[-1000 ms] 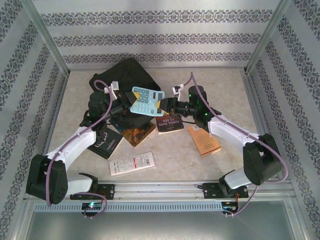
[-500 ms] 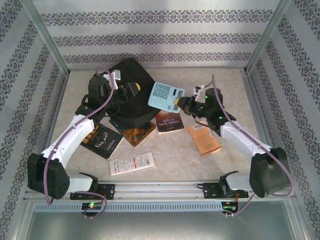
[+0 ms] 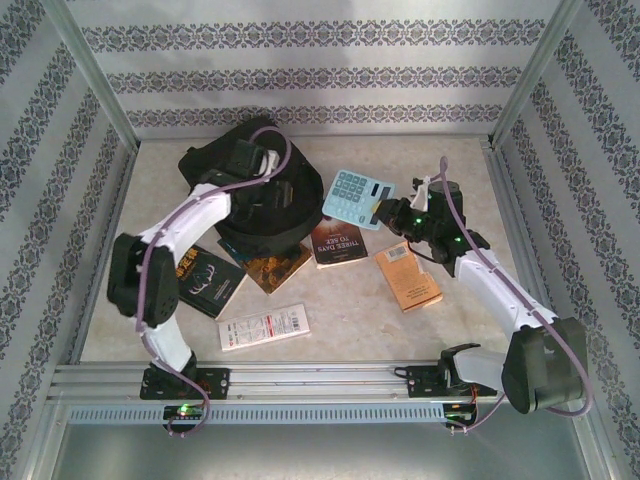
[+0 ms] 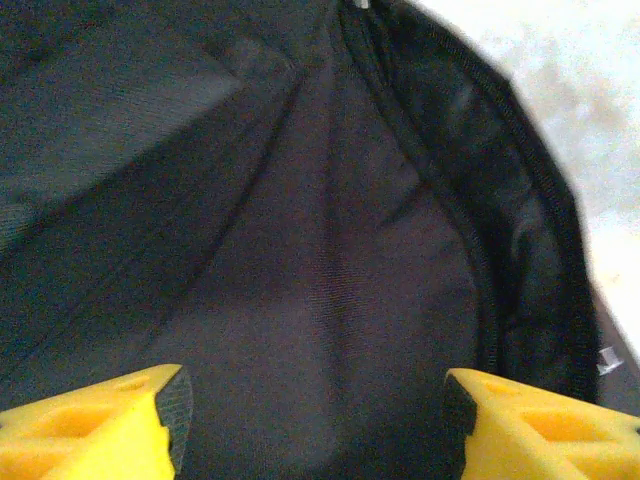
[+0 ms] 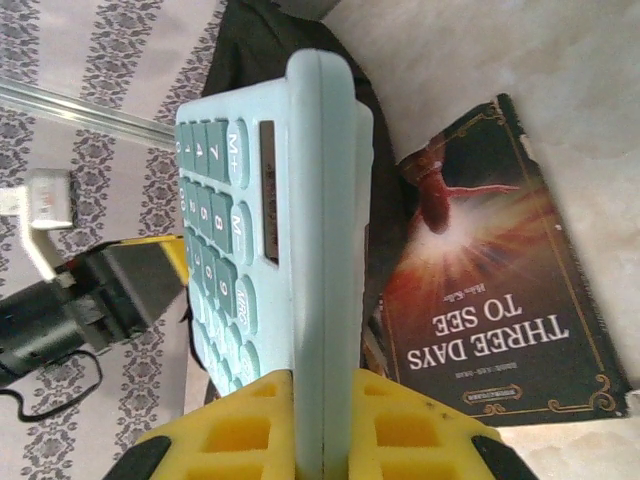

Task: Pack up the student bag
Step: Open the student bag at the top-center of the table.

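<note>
Two arms seen from above: the left tool (image 3: 262, 160) sits over the large black fabric student bag (image 3: 280, 215) at the counter's (image 3: 430, 160) far left, and the right tool (image 3: 385, 208) holds up a pale blue plastic calculator (image 3: 355, 195) beside it. Left wrist: yellow fingers (image 4: 100, 425) spread, released, over dark bag cloth. Right wrist: the calculator's edge is clenched; a dark paperback book (image 5: 490, 320) reads "THREE DAYS TO SEE".

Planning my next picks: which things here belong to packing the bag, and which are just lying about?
In the job:
bag
calculator, clamped in right gripper
left gripper, open at the bag

Lying about, probably to pack later:
Three Days to See book
tan book
black book
brown book
white leaflet
</note>
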You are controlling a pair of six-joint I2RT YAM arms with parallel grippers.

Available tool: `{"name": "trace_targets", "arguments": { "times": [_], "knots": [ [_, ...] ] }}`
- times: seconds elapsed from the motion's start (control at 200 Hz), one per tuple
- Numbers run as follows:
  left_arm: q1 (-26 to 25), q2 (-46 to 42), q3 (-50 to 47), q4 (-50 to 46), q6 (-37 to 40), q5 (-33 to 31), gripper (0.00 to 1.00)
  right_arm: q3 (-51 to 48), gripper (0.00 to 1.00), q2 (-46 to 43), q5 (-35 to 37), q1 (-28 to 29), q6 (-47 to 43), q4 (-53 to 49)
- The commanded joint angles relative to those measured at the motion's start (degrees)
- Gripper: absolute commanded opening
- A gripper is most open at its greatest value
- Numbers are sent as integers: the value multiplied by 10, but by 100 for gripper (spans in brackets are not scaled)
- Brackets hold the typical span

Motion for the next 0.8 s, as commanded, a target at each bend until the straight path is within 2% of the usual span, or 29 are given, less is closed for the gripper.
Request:
{"name": "trace_targets", "arguments": {
  "times": [0.0,0.245,0.37,0.435,0.48,0.525,0.66,0.684,0.794],
  "knots": [
    [-23,57,51,-65,86,-39,72,-10,6,-22,-3,-20,-16,4],
    [-30,152,76,-78,93,-47,77,-21,7,-33,-16,-42,-10,7],
    [-34,193,88,-83,92,-57,74,-22,6,-30,-18,-42,-10,11],
    [-36,211,96,-90,87,-60,63,-23,6,-29,-18,-42,-8,14],
    [-36,217,98,-90,81,-65,50,-22,6,-29,-21,-41,-6,14],
    [-36,219,98,-89,77,-68,33,-22,6,-30,-21,-42,-6,15],
    [-35,201,99,-90,70,-68,4,-21,5,-35,-18,-41,-9,13],
    [-35,194,98,-89,70,-67,0,-21,5,-35,-17,-40,-10,13],
    [-32,160,101,-87,70,-74,0,-21,5,-38,-13,-35,-12,12]
  ]
}}
